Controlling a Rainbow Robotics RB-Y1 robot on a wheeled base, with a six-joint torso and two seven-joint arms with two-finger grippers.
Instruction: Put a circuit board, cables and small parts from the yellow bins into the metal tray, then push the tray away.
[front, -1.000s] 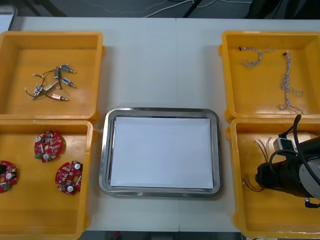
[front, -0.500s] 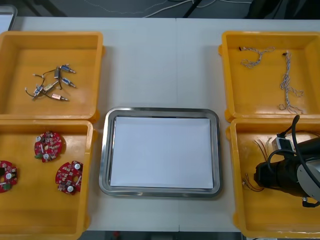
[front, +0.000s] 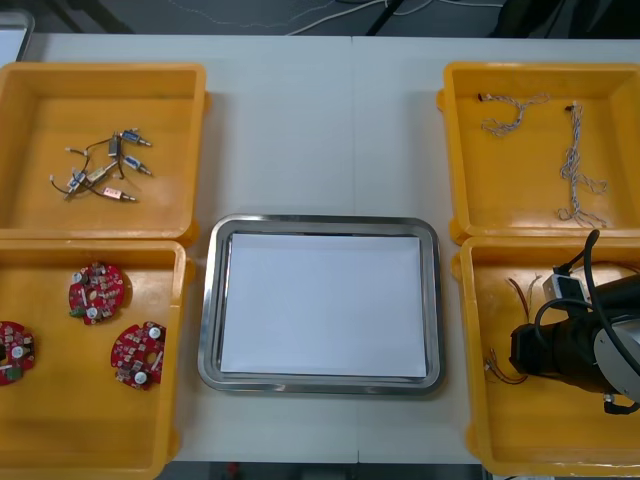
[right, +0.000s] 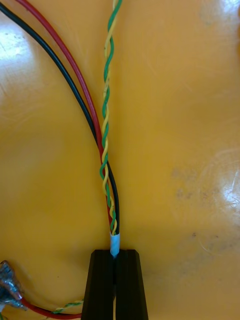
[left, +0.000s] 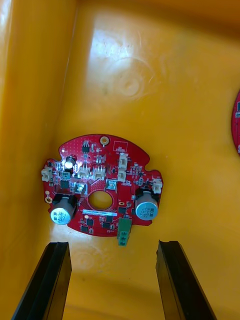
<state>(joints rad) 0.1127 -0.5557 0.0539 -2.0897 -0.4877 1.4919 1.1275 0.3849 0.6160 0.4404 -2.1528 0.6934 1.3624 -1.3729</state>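
Note:
In the near right yellow bin my right gripper lies low over a bundle of cables. The right wrist view shows its fingers shut on the pale sleeve at the end of the bundle, which holds a red, a black and a twisted green and yellow wire. My left gripper stands open just above a round red circuit board that lies flat close to the bin's wall. The metal tray, white inside, sits between the bins with nothing in it.
Three red circuit boards lie in the near left bin. Small metal parts on wires are in the far left bin. Twisted blue and white cables lie in the far right bin. A second board's edge shows beside the left gripper.
My right gripper's fingers have closed on the cable bundle, and the wires beside it have shifted slightly. The left gripper stays open.

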